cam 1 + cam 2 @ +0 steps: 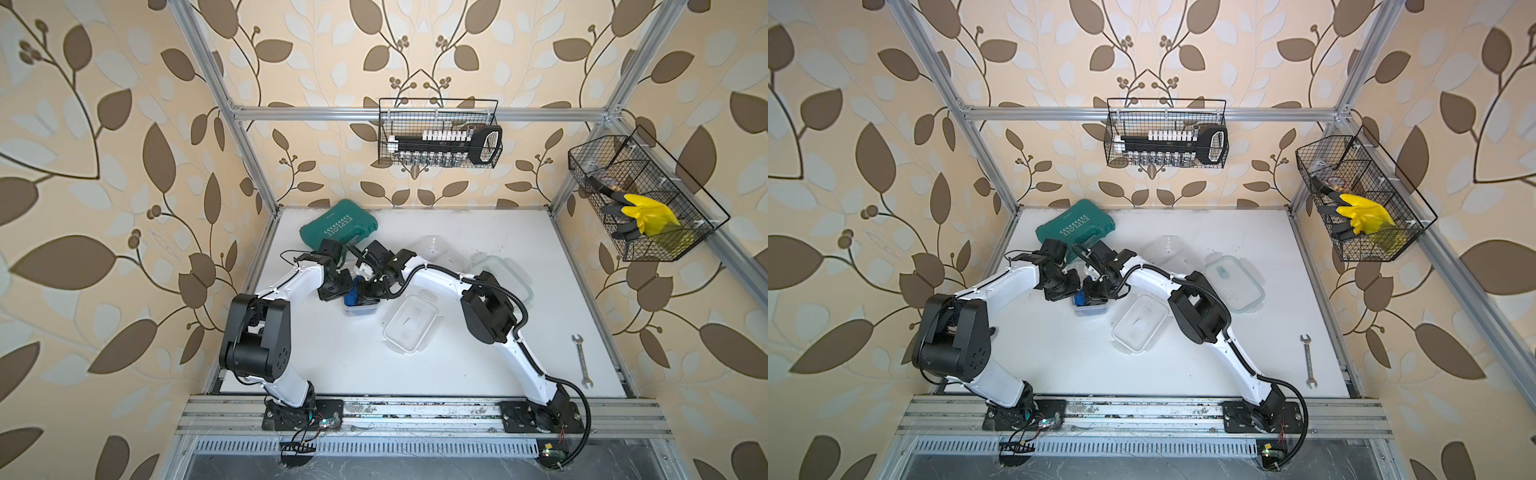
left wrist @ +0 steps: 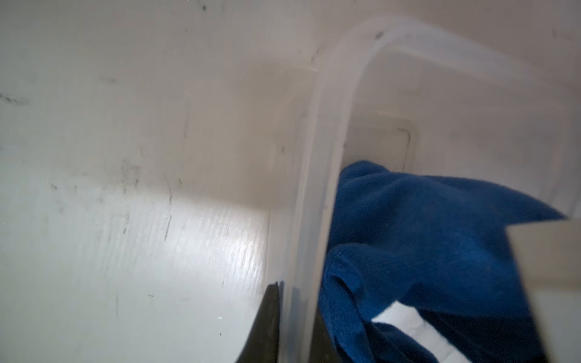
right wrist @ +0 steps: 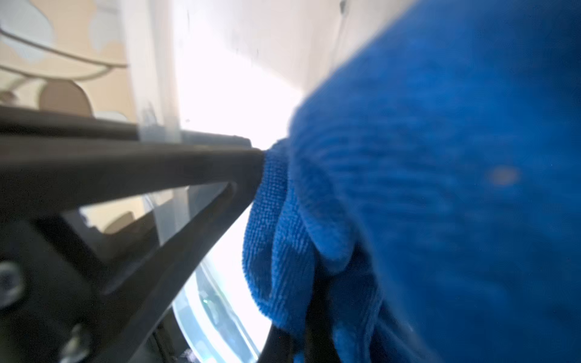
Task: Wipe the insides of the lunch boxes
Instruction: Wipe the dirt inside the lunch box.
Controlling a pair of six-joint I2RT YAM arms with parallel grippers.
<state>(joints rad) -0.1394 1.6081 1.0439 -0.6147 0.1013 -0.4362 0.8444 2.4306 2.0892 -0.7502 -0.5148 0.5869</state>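
Cloth (image 2: 424,235) pinched by R gripper (image 1: 365,297) inside lunch box (image 2: 327,125); L gripper (image 2: 295,301) clamps box wall.

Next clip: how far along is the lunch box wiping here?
Done: the clear lid and the green-rimmed lid lie off on the table. In hand: the left pincer grips the wall of the near lunch box while the right pincer holds the blue cloth inside it. To do: the far lunch box, with no cloth in it; whether it is already wiped cannot be told.

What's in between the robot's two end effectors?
A blue cloth, bunched inside the small lunch box. The right end effector holds it; the left end effector pinches the box wall. Both top views show it.
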